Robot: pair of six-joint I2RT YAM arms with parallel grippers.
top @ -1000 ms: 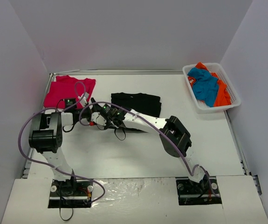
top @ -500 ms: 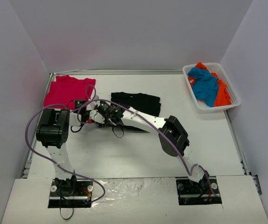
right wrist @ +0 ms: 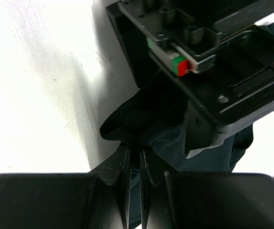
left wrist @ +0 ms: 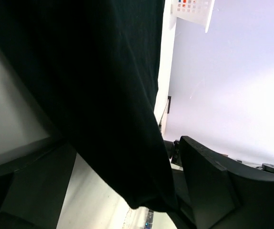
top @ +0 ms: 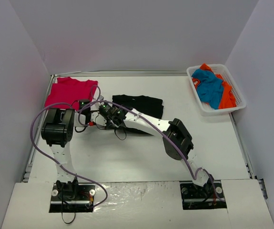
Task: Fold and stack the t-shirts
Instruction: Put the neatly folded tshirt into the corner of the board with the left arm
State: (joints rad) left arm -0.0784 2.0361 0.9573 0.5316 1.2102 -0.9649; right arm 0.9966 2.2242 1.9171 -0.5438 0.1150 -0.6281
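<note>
R gripper (right wrist: 135, 162) pinching black tee (top: 141, 105) edge; L gripper (left wrist: 120, 183) spread, tee betw jaws.

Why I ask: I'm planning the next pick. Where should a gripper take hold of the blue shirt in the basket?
Probably best to pinch a raised fold near the middle of the blue shirt, coming straight down from above. It lies crumpled, partly over the orange shirt, and the basket walls close off its sides, so only its top is open to the fingers.

A black t-shirt (left wrist: 94, 95) hangs across the frame between the left gripper's (left wrist: 127, 191) spread fingers (left wrist: 208, 191). A pale wall (left wrist: 232, 86) stands behind.
</note>
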